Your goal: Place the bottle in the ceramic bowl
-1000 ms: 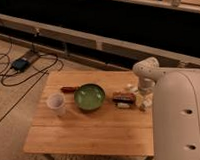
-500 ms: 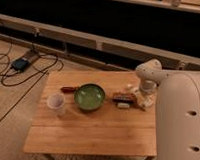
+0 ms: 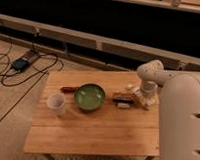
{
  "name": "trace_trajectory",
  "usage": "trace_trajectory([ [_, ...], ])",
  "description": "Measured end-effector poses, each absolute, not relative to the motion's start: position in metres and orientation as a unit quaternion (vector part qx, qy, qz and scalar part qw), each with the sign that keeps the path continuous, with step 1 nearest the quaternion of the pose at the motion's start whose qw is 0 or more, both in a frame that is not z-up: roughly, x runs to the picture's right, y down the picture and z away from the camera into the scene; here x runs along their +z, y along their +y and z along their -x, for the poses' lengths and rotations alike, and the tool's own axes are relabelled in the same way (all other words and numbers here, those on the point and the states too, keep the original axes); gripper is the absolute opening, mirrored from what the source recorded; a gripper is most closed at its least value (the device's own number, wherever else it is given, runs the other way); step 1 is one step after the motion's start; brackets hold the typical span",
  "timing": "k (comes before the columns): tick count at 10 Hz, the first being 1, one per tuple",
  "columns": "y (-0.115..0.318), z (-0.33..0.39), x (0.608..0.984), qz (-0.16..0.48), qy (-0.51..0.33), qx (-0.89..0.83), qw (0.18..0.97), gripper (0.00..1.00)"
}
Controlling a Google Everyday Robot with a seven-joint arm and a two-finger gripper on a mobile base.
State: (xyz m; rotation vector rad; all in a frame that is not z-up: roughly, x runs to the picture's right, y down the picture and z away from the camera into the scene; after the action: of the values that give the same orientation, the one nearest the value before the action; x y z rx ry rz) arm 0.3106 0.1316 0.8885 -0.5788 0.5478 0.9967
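You see a glossy green ceramic bowl (image 3: 89, 96) with a darker rim, a pale cream bottle (image 3: 130, 86), a dark red-and-black block (image 3: 125, 98), a translucent white cup (image 3: 56, 104) and the off-white tool (image 3: 145, 101) low at the right edge of the pale, plank-striped wooden table (image 3: 91, 132).

A wooden table (image 3: 90, 130) stands on pale carpet (image 3: 15, 123); cables (image 3: 43, 64) trail beyond its far left corner, with a dark wall (image 3: 110, 16) and light ledge (image 3: 92, 41) behind. My gripper (image 3: 146, 101) hangs by its right edge.
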Motion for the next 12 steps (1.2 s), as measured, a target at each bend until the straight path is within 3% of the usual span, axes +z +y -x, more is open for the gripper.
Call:
trace_trajectory([
  [1, 0.128, -0.317, 0.883, 0.265, 0.26, 0.471, 0.8, 0.0],
  [6, 0.087, -0.31, 0.856, 0.238, 0.251, 0.462, 0.817, 0.0],
  [12, 0.06, -0.219, 0.821, 0.262, 0.203, 0.374, 0.866, 0.0],
])
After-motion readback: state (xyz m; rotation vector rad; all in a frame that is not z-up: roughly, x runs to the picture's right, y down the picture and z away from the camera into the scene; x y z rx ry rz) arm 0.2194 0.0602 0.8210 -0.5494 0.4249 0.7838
